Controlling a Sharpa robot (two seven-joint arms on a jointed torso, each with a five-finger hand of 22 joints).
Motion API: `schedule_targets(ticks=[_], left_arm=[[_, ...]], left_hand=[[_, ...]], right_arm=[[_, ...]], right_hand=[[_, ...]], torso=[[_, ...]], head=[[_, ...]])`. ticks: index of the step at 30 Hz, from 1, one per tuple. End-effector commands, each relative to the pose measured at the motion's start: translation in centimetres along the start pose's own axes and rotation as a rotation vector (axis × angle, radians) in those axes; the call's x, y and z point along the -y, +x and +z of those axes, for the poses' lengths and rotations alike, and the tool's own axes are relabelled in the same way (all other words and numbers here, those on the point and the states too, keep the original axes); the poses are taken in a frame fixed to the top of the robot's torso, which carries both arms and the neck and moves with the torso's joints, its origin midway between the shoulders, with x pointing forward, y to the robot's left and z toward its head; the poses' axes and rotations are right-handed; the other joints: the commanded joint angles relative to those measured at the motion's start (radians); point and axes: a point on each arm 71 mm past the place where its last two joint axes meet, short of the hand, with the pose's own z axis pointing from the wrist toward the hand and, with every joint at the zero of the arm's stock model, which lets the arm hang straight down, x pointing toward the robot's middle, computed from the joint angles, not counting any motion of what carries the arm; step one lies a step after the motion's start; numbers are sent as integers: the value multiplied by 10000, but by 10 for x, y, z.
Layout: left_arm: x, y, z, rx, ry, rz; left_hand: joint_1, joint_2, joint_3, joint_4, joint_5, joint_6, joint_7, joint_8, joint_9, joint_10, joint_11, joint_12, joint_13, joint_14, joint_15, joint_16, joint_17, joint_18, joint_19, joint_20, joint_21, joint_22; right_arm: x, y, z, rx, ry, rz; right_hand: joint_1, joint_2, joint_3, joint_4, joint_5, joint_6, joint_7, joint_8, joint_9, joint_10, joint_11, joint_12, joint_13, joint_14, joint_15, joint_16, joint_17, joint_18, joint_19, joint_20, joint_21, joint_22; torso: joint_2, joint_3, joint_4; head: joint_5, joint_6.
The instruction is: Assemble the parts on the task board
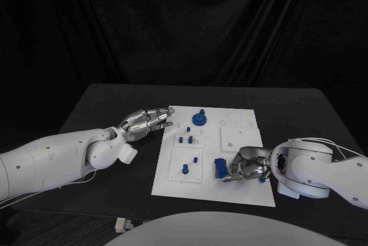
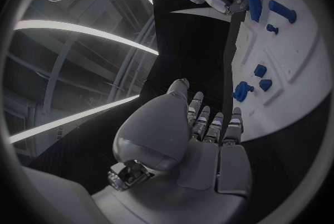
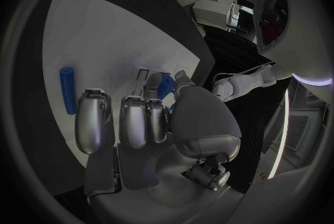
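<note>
While the task board [image 1: 237, 193] lies mid-table, the right hand [image 1: 247, 165] at its 4 o'clock pinches a blue part [image 3: 162, 86]; the left hand [image 1: 145, 120], at 10 o'clock, hovers empty, fingers nearly straight.

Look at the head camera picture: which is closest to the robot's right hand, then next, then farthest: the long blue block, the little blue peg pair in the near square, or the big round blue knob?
From the right hand:
1. Long blue block, right beside the fingers, at the board's near edge.
2. Peg pair, in the near left square.
3. Round blue knob, at the task board's far edge.
</note>
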Motion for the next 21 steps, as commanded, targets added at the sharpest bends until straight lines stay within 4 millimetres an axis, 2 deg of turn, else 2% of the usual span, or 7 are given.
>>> schedule_targets(ticks=[1, 2, 5, 14, 18, 21], left_arm=[[0, 1, 0, -125, 79, -125], [0, 1, 0, -125, 75, -126], [0, 1, 0, -128, 68, -130], [-1, 2, 0, -150, 56, -147], [-1, 2, 0, -157, 53, -154], [-1, 2, -1, -156, 86, -157]], left_hand=[[5, 126, 58, -12, 66, 22, 28, 57, 5, -6, 88, 44, 11, 0, 81, 26, 2, 121, 77, -24, 46, 8], [5, 126, 58, -12, 66, 22, 28, 57, 5, -6, 88, 44, 11, 0, 81, 26, 2, 121, 77, -24, 46, 8], [5, 126, 58, -12, 66, 22, 28, 57, 5, -6, 88, 44, 11, 0, 81, 26, 2, 121, 77, -24, 46, 8], [5, 135, 65, -10, 69, 24, 30, 60, 5, -5, 91, 45, 11, -1, 78, 26, 2, 122, 83, -23, 49, 15], [5, 135, 65, -10, 69, 24, 30, 60, 5, -5, 91, 45, 11, -1, 78, 26, 2, 122, 83, -23, 49, 15], [4, 144, 72, -6, 70, 14, 31, 59, 4, -11, 91, 37, 9, 5, 82, 32, 4, 122, 90, -21, 53, 22]], right_arm=[[0, -2, -5, 351, -153, 24], [0, -3, -6, 405, -169, 22], [1, -4, -8, 490, -194, 21], [3, -6, -7, 468, -146, -55], [4, -6, -5, 379, -85, -111], [4, -6, -3, 338, -39, -137]], right_hand=[[-131, -12, -45, 85, -46, -47, -20, -55, 27, 1039, -52, 26, 2635, 837, -70, 55, 1542, 74, 430, -57, 96, 2116], [-302, -28, -76, 280, -3, -18, -25, -74, 58, 1039, -55, 26, 2635, 844, -75, 75, 1578, 70, 439, -56, 117, 2123], [-556, -40, -107, 557, 13, 36, -32, -97, 112, 1039, -60, 26, 2635, 870, -76, 143, 1714, 48, 477, -61, 214, 2154], [-365, 51, 8, 498, 445, 72, -45, -161, 196, 1039, -71, 26, 2635, 872, -84, 157, 1736, 43, 484, -70, 244, 2160], [-115, 164, 65, 370, 1014, 117, -57, -204, 279, 1039, -81, 26, 2635, 874, -92, 171, 1760, 40, 485, -78, 264, 2164], [105, 220, 103, 221, 1665, 142, -66, -242, 345, 1039, -92, 26, 2635, 875, -100, 177, 1771, 38, 487, -86, 281, 2167]], torso=[[-2, 1, 0], [-1, 0, 1], [-2, 0, 0], [2, 0, 1], [0, 0, 1], [0, 1, 1]], head=[[20, 2], [20, 2], [13, 2], [35, 2], [45, 2], [51, 2]])
